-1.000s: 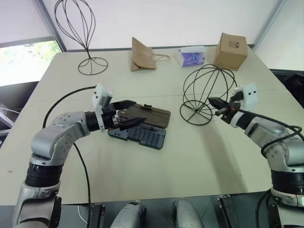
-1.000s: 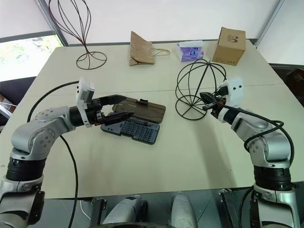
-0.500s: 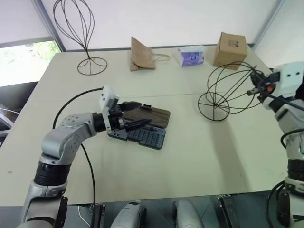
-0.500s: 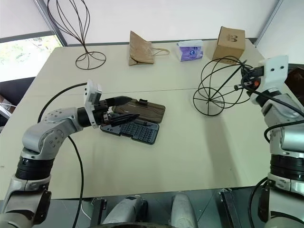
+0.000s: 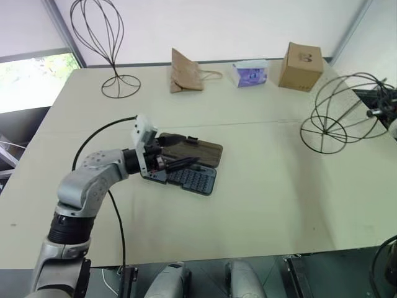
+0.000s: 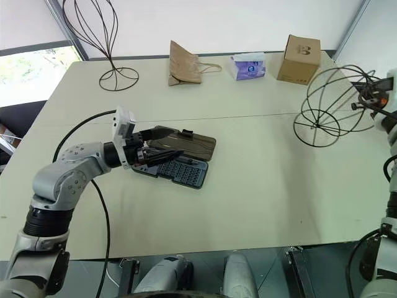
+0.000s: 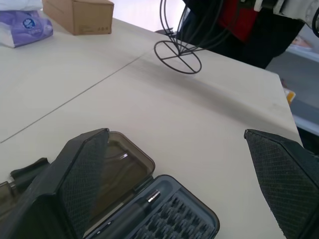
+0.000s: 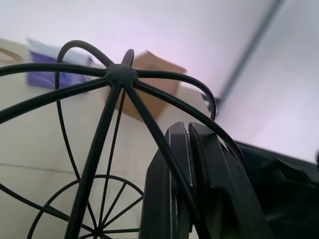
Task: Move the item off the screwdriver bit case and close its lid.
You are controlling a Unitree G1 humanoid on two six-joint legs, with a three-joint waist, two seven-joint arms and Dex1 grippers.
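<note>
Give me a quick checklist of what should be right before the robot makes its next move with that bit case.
1. Globe stand off the case: ok, it is held tilted near the table's right edge.
2. Right gripper shut on the stand's wire: ok.
3. Stand set down on the table: cannot tell.
4. Lid closed: not ok, it lies open flat.
5. Left gripper open beside the lid: ok.
6. Nothing on the bit rows: ok.

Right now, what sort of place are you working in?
Probably a lab or demo room, not a home: one large beige table carrying unrelated props, like a teardrop wire stand, a cardboard box and a tissue pack, beside a window.
</note>
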